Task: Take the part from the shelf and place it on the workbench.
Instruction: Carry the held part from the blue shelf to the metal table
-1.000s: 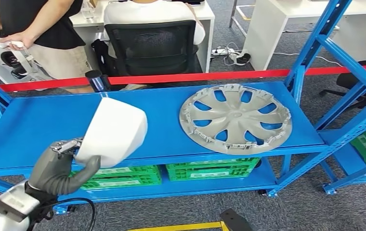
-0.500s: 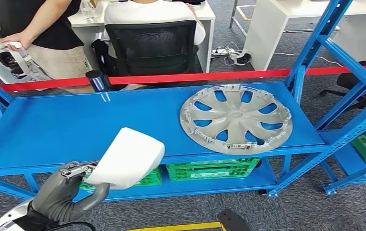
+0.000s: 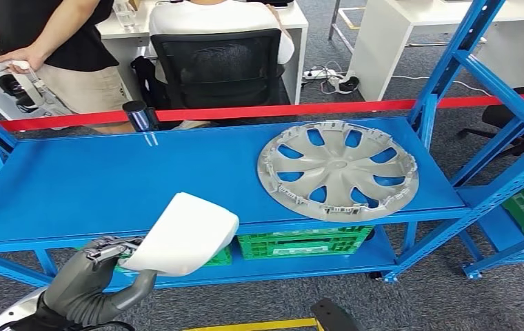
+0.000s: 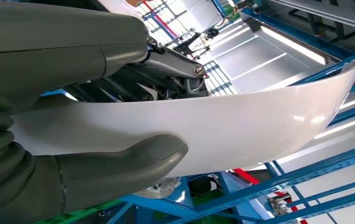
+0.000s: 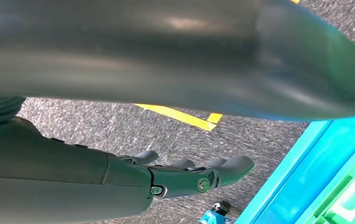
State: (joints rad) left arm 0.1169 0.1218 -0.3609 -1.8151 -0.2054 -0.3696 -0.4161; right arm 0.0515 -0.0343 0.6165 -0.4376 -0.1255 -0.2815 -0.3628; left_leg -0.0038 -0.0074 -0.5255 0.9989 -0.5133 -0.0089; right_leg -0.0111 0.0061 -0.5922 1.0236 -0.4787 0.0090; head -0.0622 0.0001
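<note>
— Hand on the left side?
— Left hand (image 3: 101, 276) grips the white part (image 3: 187, 233), thumb under it, in front of the blue shelf (image 3: 73, 186).
— And further right?
— Hubcap (image 3: 337, 169) lies on the shelf. Right hand (image 5: 185, 177) holds nothing, fingers straight and slightly apart.

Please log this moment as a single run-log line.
stage: carrying part off shelf | left hand: grips white part, in front of blue shelf edge | right hand: holds nothing, above floor | hubcap: on shelf
</note>
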